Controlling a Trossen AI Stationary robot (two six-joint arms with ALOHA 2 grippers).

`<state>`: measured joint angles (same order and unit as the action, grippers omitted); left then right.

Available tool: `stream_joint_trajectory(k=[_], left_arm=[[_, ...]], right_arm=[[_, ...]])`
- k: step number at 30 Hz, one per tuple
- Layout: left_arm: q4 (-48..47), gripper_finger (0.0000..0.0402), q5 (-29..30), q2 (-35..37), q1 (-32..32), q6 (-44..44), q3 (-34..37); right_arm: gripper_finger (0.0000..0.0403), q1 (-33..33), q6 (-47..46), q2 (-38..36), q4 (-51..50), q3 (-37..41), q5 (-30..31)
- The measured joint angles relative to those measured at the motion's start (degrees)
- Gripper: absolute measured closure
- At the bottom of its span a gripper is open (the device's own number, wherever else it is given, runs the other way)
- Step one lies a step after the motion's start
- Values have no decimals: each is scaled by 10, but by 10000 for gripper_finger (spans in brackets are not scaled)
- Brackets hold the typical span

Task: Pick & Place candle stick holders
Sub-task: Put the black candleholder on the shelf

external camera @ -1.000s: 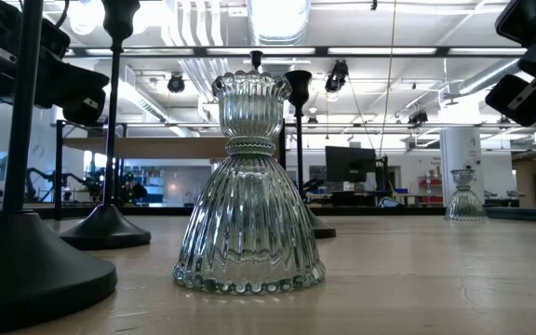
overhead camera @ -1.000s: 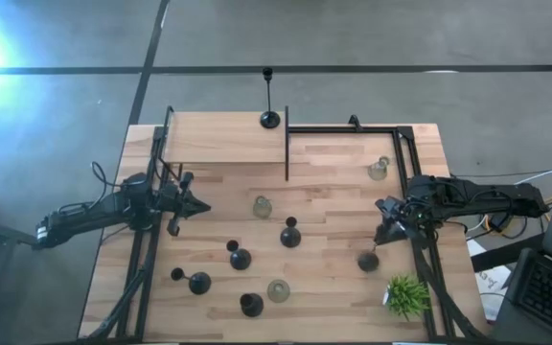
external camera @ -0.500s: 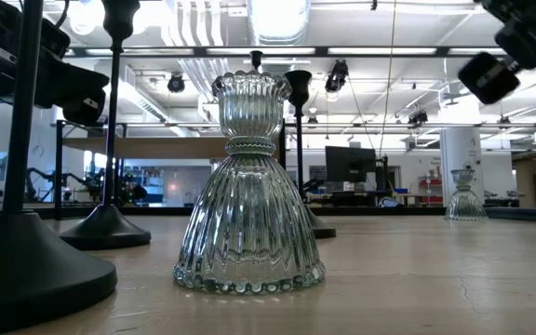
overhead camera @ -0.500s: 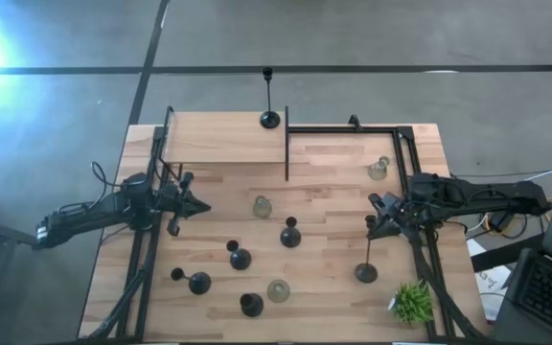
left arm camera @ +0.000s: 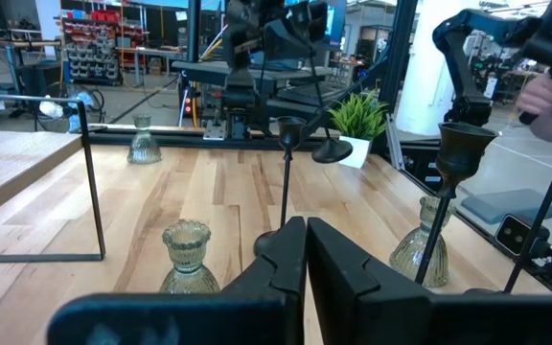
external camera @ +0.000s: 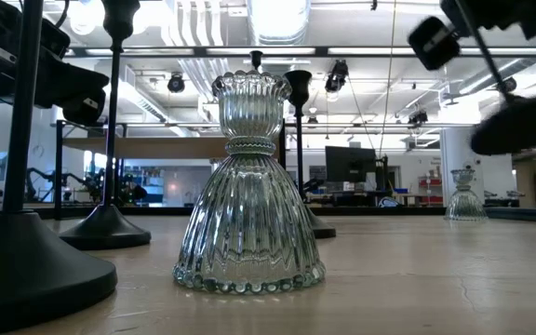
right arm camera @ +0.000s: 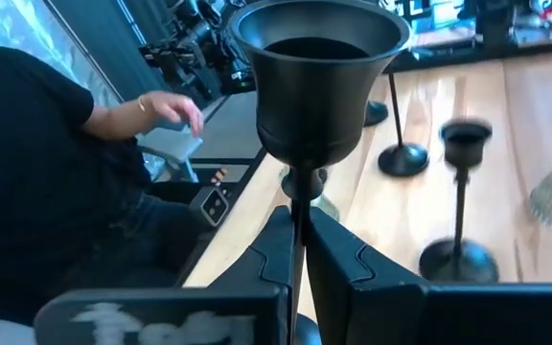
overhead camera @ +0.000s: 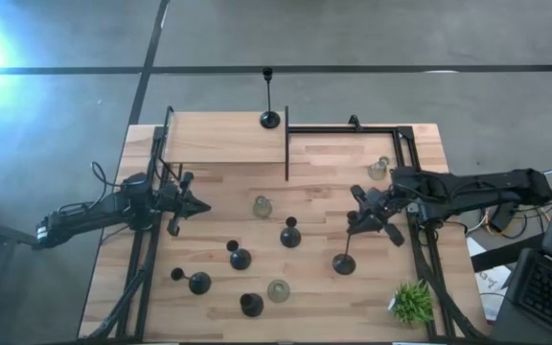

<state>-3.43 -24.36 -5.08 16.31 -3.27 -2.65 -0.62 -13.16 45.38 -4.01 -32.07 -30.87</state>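
Observation:
My right gripper (overhead camera: 357, 218) is right of the table's middle and is shut on a tall black candle stick holder (overhead camera: 349, 244). The holder's round base (external camera: 527, 123) is in the air. My left gripper (overhead camera: 195, 204) waits shut and empty at the table's left; its closed fingers show in its wrist view (left arm camera: 305, 251). Other black holders (overhead camera: 290, 235) (overhead camera: 240, 257) (overhead camera: 197, 282) stand on their round bases near the middle. Clear glass holders (overhead camera: 262, 206) (overhead camera: 278, 290) (overhead camera: 379, 170) stand on the wood. A tall black holder (overhead camera: 269, 117) stands at the far edge. My right gripper pinches the holder's thin stem (right arm camera: 298, 213) between its two fingers, just below the cup (right arm camera: 319, 57). The fingers (right arm camera: 274, 251) come about level from the table's right and lie across the stem. The holder is lifted clear and tilted, its base (overhead camera: 344, 264) toward the near edge.
A green spiky plant (overhead camera: 409, 302) stands at the near right corner. A black holder (overhead camera: 251, 305) stands near the front edge. Thin black frame rails (overhead camera: 287, 144) (overhead camera: 405, 158) run over the table's far part and sides. A person (right arm camera: 56, 163) is beyond the table's edge.
My right gripper has gone toward the table's left with the black holder and stays shut on it. The holder has tipped from nearly upright to a slant. Its base has come along to the left and now shows in the air in the low view.

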Motion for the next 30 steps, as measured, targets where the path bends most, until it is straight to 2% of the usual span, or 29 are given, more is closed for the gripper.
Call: stream_joint_trajectory(k=[6,14,21,26,30], left_arm=[[0,385,0,0,0,0,0],[0,384,0,0,0,0,0],[0,384,4,0,1,0,0],[41,385,14,-2,1,0,5],[139,384,19,-5,1,-20,5]], right_arm=[[394,0,55,80,-3,-74,0],[394,1,72,155,-23,-146,1],[393,1,106,196,-95,-212,31],[393,2,118,200,-104,-228,39],[393,3,129,198,-118,-239,42]])
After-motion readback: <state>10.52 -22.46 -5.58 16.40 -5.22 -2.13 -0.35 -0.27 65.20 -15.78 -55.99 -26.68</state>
